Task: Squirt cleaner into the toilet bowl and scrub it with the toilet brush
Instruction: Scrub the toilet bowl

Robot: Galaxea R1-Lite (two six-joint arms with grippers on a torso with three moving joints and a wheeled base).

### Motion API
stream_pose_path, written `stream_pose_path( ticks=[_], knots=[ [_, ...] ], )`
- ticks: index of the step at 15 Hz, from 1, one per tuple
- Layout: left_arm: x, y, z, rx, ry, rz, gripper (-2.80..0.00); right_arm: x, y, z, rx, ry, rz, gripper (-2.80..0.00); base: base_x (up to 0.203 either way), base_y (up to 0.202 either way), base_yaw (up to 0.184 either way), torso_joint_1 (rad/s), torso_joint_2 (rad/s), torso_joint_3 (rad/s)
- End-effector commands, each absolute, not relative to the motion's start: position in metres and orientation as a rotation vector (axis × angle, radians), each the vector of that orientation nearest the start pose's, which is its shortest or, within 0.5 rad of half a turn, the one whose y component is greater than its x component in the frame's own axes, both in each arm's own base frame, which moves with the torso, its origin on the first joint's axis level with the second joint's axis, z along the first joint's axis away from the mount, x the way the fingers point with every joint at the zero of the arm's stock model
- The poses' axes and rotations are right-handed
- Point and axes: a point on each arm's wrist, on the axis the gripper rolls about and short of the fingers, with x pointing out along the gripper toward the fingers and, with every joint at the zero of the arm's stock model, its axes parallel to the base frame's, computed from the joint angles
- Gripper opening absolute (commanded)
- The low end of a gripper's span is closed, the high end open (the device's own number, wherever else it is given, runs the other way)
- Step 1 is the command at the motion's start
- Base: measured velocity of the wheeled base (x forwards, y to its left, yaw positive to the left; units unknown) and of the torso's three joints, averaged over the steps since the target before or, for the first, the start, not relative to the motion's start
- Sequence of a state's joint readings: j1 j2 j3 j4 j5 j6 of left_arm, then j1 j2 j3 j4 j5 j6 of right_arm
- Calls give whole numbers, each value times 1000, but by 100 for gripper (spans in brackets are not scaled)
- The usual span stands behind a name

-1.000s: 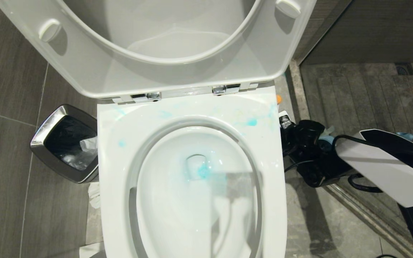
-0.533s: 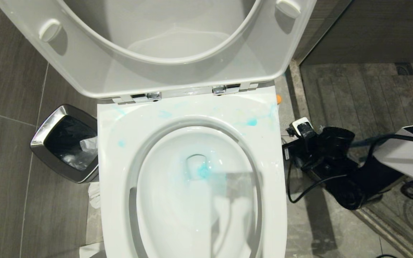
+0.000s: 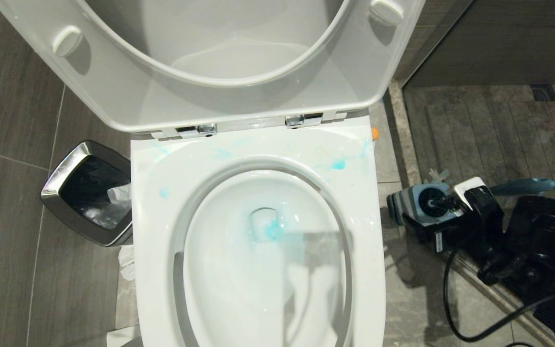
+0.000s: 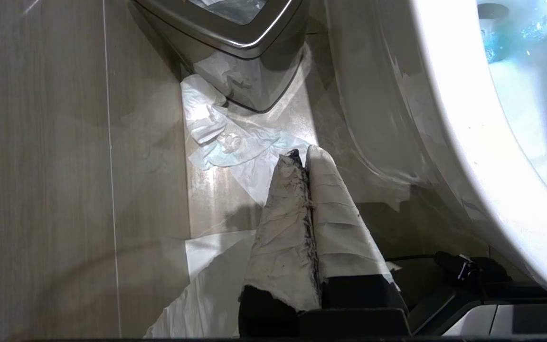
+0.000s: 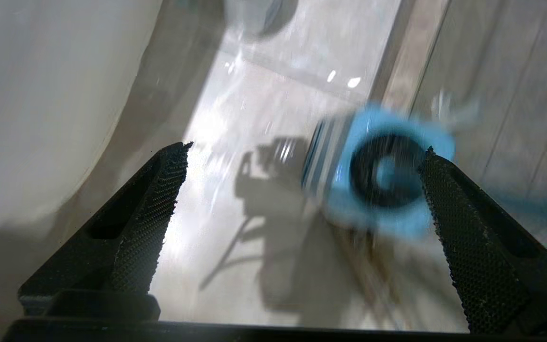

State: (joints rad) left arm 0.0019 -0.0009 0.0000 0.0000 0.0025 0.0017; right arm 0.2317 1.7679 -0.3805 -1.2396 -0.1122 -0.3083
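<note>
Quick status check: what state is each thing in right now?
toilet lid: raised.
toilet bowl: cleaner pooled at drain, smears on rim.
toilet brush: in its holder, unheld.
bin: open.
right gripper: open, empty.
left gripper: shut.

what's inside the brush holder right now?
The toilet brush sits in the holder: dark head in the opening, blue handle leaning out toward the shower side. The holder's bottom is hidden by the head. The open right gripper hovers over it, holding nothing.

Toilet brush (image 3: 518, 186) stands in its holder (image 3: 415, 205) beside blue-smeared toilet bowl (image 3: 258, 250).
</note>
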Motion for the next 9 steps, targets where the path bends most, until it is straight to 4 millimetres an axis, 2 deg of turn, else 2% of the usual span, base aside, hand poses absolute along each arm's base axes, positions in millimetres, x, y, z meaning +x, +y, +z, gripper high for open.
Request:
stream_pose_path(
  ticks=[1, 4, 5, 9],
  knots=[
    [-23, 0, 75, 2, 0, 5, -280, 214, 48, 126, -314, 123, 156, 0, 0, 0, 0, 0, 0, 0],
    [-23, 0, 75, 2, 0, 6, -280, 171, 39, 119, -274, 155, 166, 0, 0, 0, 0, 0, 0, 0],
    [-23, 0, 75, 2, 0, 6, -280, 157, 35, 118, -261, 159, 168, -280, 0, 0, 0, 0, 0, 0],
    [-23, 0, 75, 2, 0, 6, -280, 142, 30, 129, -245, 95, 135, -280, 0, 0, 0, 0, 0, 0]
  ],
)
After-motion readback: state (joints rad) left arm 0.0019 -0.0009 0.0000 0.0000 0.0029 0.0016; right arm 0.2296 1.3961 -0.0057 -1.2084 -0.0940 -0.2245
